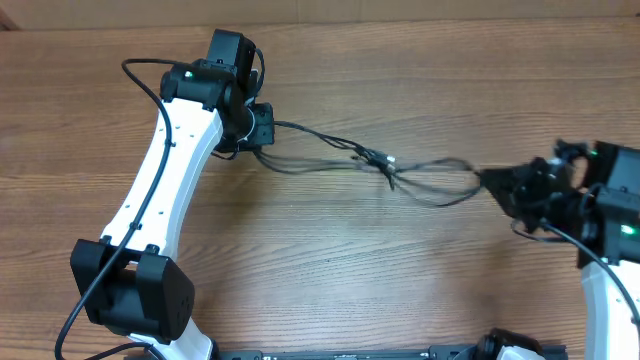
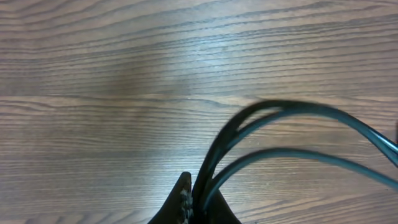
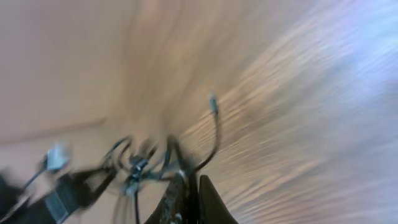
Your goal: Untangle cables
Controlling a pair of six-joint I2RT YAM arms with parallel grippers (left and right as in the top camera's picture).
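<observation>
Cables (image 1: 390, 165): a handful of thin black strands strung across the middle of the surface (image 1: 400, 290), running from left claw (image 1: 262, 128) to right claw (image 1: 495, 182). They are not laid out separately. They bunch into a small snarl about midway, with a silvery plug (image 1: 388, 158) showing in it. Right of the snarl the strands spread into a couple of loose loops, then pinch back together at the right claw.

Left claw: fingers together, clamped on the cables. In the left wrist view three strands come up out of the fingertips and arc off to the right, two close together and one lower. They're glossy, with a slight teal sheen.

Right claw: fingers together too, clamped on the other end of the cables. The right wrist view is badly smeared. I can make out one strand rising from the fingertips with a small plug end at its top, and a tangle with a pale bit further left. Can't tell more than that.

Surface: brown wood-grain top, with soft glare off it in the wrist views. A lighter tan strip (image 1: 330, 10) runs along the far edge; can't tell what it is. A black rail (image 1: 400, 353) runs along the near edge between the bases of the white arms.
</observation>
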